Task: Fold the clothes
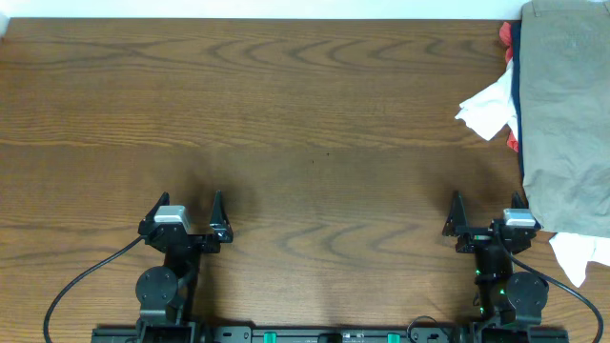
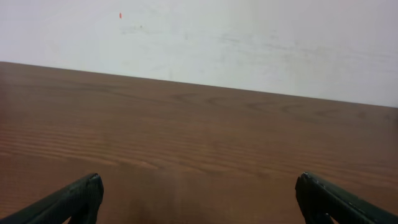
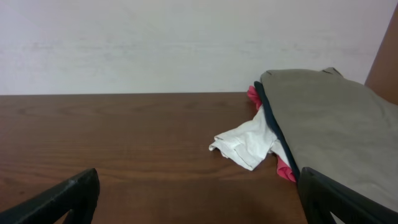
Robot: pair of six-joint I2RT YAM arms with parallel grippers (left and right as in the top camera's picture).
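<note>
At the near edge the left fingers are spread wide with nothing between them, hovering over bare tabletop. In the left wrist view only wood grain lies ahead, up to a pale wall. The right fingers are spread just as wide and also hold nothing. Just beside them, to the right, a white cloth pokes out from under the near hem of the shorts. The shorts lie flat along the tabletop's right edge, from beside the right arm to the far edge, on top of the other cloth. A navy garment shows as a thin strip along their left side. Another crumpled white cloth sticks out leftward, and red cloth peeks out at the far corner.
</note>
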